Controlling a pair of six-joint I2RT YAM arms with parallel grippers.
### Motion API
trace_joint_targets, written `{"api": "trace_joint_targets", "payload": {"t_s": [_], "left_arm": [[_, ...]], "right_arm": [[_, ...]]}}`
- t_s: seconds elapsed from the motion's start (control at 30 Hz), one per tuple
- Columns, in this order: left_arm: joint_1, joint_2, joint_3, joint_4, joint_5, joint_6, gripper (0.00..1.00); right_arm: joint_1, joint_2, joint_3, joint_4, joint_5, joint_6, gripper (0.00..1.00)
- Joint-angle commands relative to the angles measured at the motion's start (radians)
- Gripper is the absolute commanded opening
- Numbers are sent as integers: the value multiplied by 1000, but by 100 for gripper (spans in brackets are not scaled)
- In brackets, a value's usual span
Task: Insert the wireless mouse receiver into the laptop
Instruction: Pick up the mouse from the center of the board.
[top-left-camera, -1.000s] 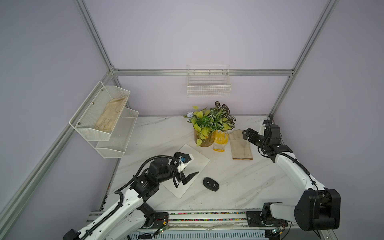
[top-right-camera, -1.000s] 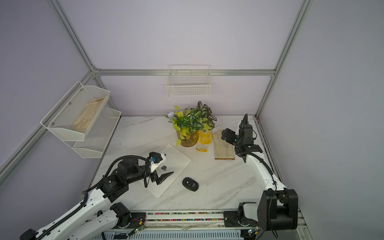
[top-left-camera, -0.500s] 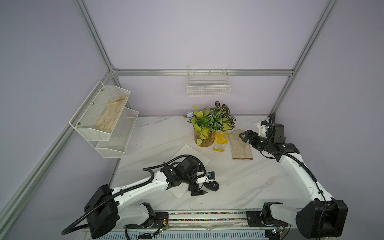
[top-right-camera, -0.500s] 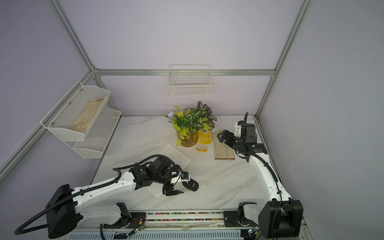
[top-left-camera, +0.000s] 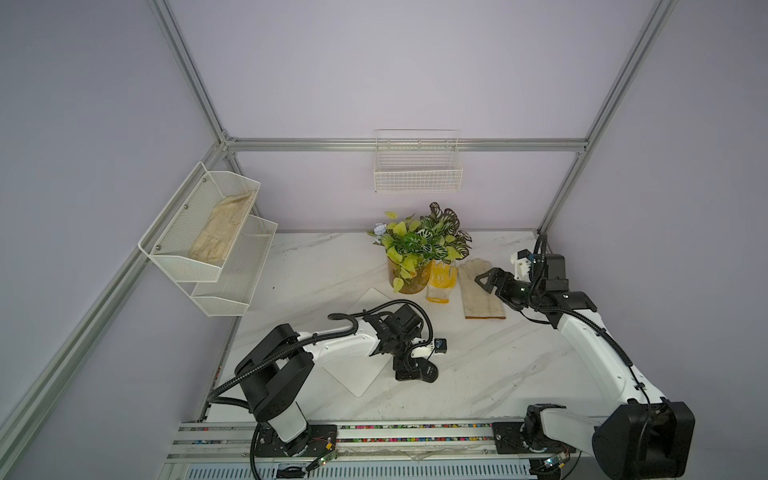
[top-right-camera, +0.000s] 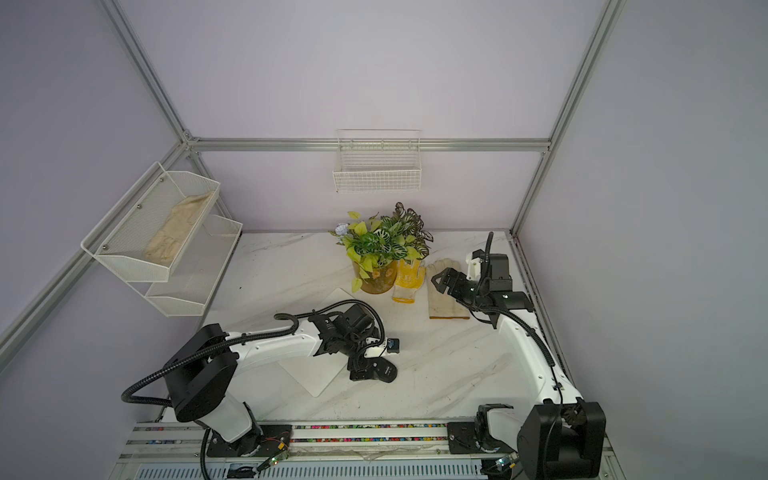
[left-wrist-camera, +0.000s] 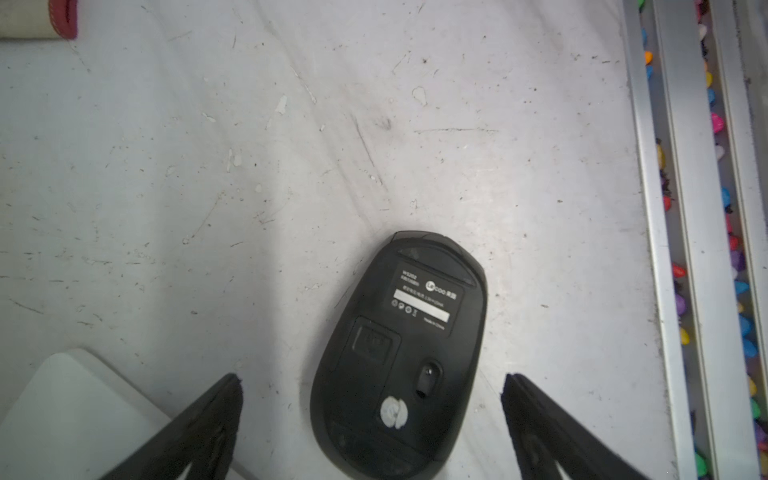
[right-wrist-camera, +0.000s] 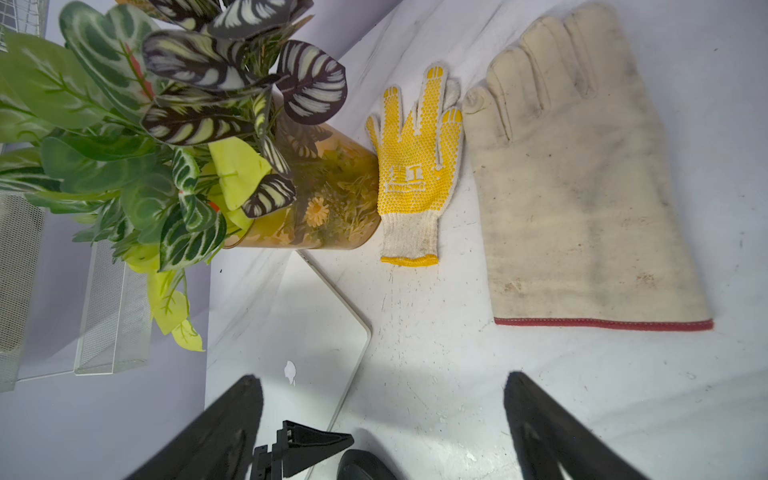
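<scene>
Logging progress first: nothing is plugged in yet. Laptop (right-wrist-camera: 286, 328) lies flat on the table (left-wrist-camera: 249, 166), lid shut, logo up, and nothing sticks out of the edges I can see.

Mouse (left-wrist-camera: 399, 353) lies belly up on the table, just beside a laptop corner.

Receiver: I cannot find it in any view. It may sit behind the small hatch (left-wrist-camera: 372, 343) on the mouse's belly, but the pictures do not settle that.

Left fingers (left-wrist-camera: 199, 424) are spread wide and low, one on each side of the mouse, holding nothing. Right fingers (right-wrist-camera: 224, 419) are also spread and empty. They hang above the table by the gloves, well apart from the mouse.

Left to do, as I judge it:
- get the receiver out and pinch it
- find a port on the laptop's edge
- push the receiver home

So the job is barely begun.

Containers:
- Rack (top-left-camera: 183, 249) on the side wall has two tiers. The upper one holds a beige glove (top-left-camera: 220, 228); the lower one looks empty.
- Basket (top-left-camera: 417, 183) on the back wall has nothing in it that I can see.
- Pot (top-left-camera: 409, 282) behind the laptop holds the plant (top-left-camera: 424, 241).

Yellow glove (right-wrist-camera: 415, 166) and long glove (right-wrist-camera: 582, 208) lie loose on the table beside the pot, in no container.
</scene>
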Motion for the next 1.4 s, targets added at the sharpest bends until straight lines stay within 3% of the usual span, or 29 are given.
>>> {"api": "trace_joint_targets", "payload": {"t_s": [0.0,0.37,0.73,0.83,0.93,1.13,1.37], "left_arm": [[8,50,68,-18,-7,62,95],[2,97,77,-17,-41,77,76],[-22,94,35,49,-64,30,67],[-26,101,32,74,-72,2,59],[-27,95,27,109,-90,-26,45],[-26,17,-52,249,-159,-42,33],[-10,-159,-138,386,-251,-92,32]], "right_arm": [[1,15,-2,16,-11,-1,94],[1,35,-18,36,-9,9,94],[1,39,-28,50,-15,21,94],[0,39,-30,48,-14,23,94],[1,39,-31,49,-13,26,94],[1,35,-21,40,-10,32,93],[2,22,12,38,-53,59,91]]}}
